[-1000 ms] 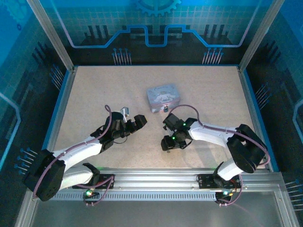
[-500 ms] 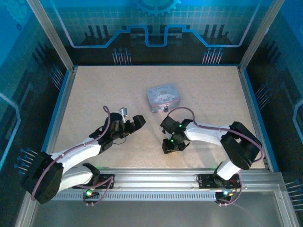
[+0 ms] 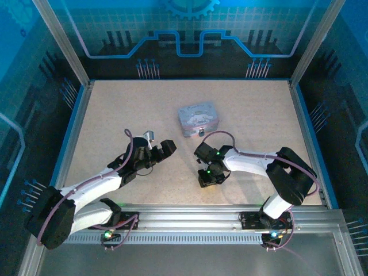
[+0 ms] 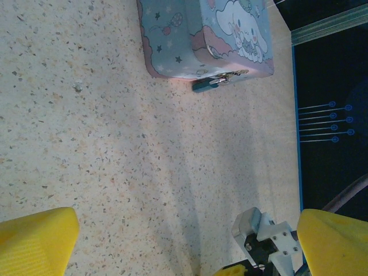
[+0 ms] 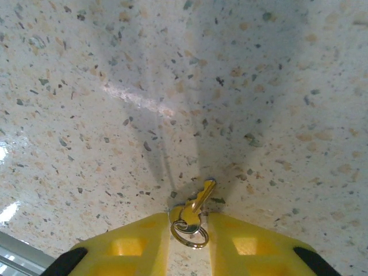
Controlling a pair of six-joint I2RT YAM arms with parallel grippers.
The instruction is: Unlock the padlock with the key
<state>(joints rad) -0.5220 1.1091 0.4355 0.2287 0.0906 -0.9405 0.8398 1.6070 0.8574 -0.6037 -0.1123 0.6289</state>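
- Top view: the padlock (image 3: 202, 132) is hanging at the tin box's (image 3: 197, 117) near side, close to the right arm.
- Left wrist: the left gripper (image 4: 187, 236) is hovering wide open, empty.
- Right wrist: the right gripper (image 5: 188, 221) is closing around the key (image 5: 195, 206) down at the table. I'm guessing it's mid-pickup, so next it's needing a lift and lining up with the keyhole.
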